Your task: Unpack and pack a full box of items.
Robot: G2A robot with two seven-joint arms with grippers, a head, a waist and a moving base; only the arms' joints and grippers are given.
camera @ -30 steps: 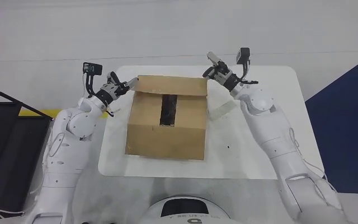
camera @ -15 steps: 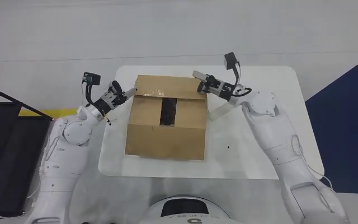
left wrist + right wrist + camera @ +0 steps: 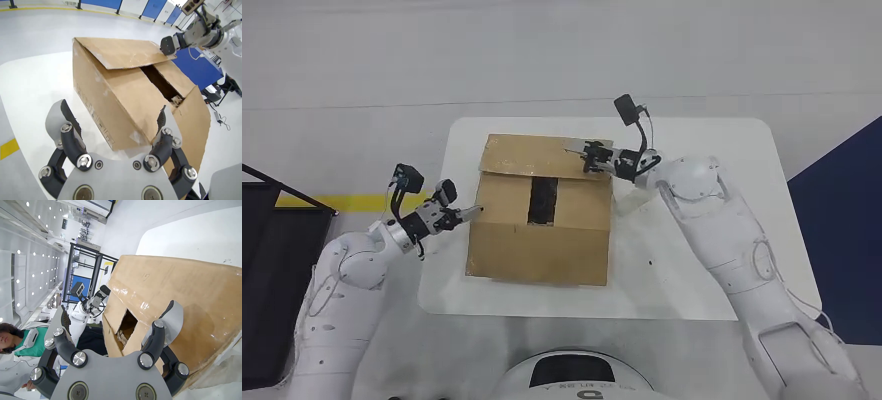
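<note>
Cardboard box sits on the left half of the white table. Left arm is bent low, and the left gripper points at the box's side, fingers spread wide, holding nothing. Right arm stretches over the far flap. The right gripper is spread wide too, with one finger on the flap.

I count one cardboard box, mid-frame in the top view, on the one white worktop. Two grippers are at it, with two jaws apiece: the left gripper is just left of the box in the picture, and the right gripper is by its upper edge. The box top has one dark gap, with one wad of crumpled paper inside. At the far left are one black frame and one yellow floor stripe.
</note>
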